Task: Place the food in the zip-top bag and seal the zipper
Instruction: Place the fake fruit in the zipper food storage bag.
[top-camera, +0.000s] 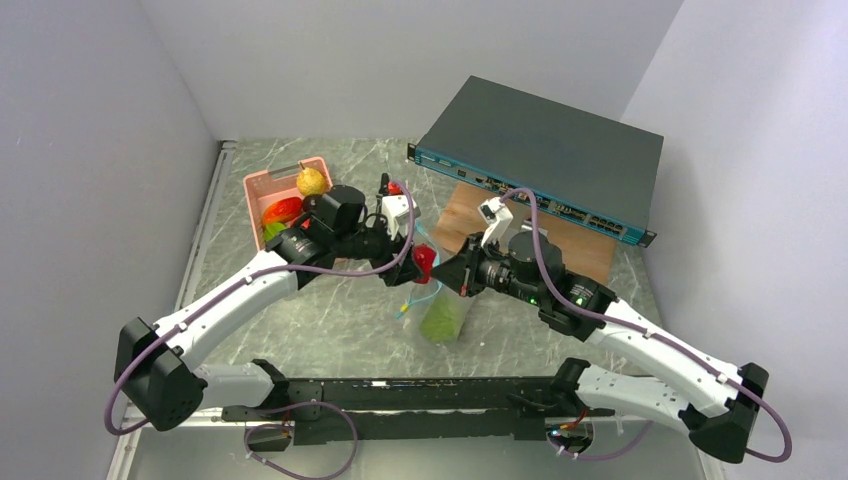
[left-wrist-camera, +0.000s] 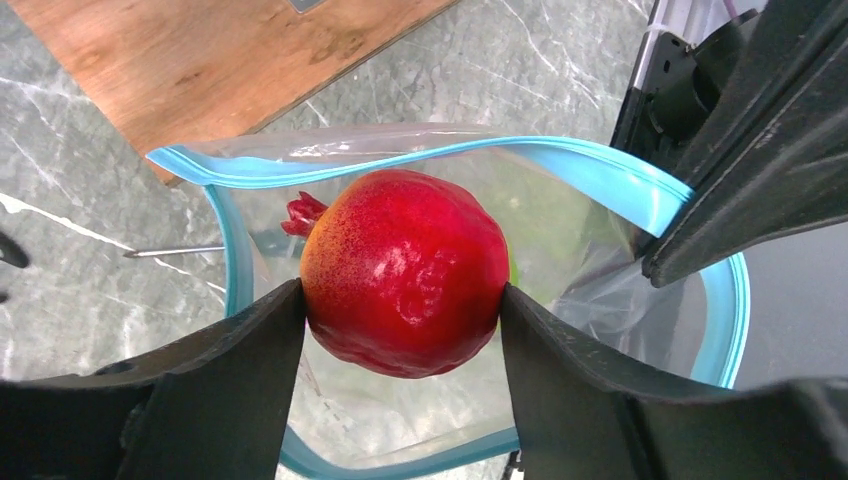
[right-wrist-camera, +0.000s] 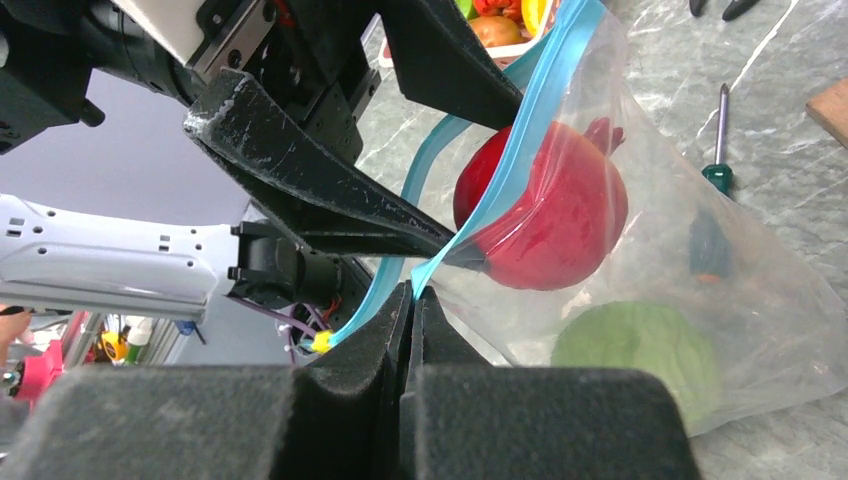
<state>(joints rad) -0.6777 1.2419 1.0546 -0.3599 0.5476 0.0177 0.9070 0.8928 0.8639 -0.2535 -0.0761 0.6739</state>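
Observation:
My left gripper (left-wrist-camera: 402, 305) is opening around a glossy red pomegranate (left-wrist-camera: 405, 270) and releases it in the open mouth of the clear zip-top bag (left-wrist-camera: 640, 300). The teal zipper strip (left-wrist-camera: 400, 150) rings the fruit. In the top view the pomegranate (top-camera: 425, 260) sits at the top of the bag (top-camera: 440, 310). My right gripper (right-wrist-camera: 412, 295) is shut on the bag's zipper edge (right-wrist-camera: 520, 130) and holds the mouth up. A green fruit (right-wrist-camera: 640, 355) lies at the bag's bottom. The pomegranate (right-wrist-camera: 550, 220) shows through the plastic.
A pink basket (top-camera: 262, 190) at back left holds yellow, red and green fruit. A dark network switch (top-camera: 545, 150) sits on a wooden board (top-camera: 590, 250) at back right. A green-handled screwdriver (right-wrist-camera: 716, 150) lies on the marble table beside the bag.

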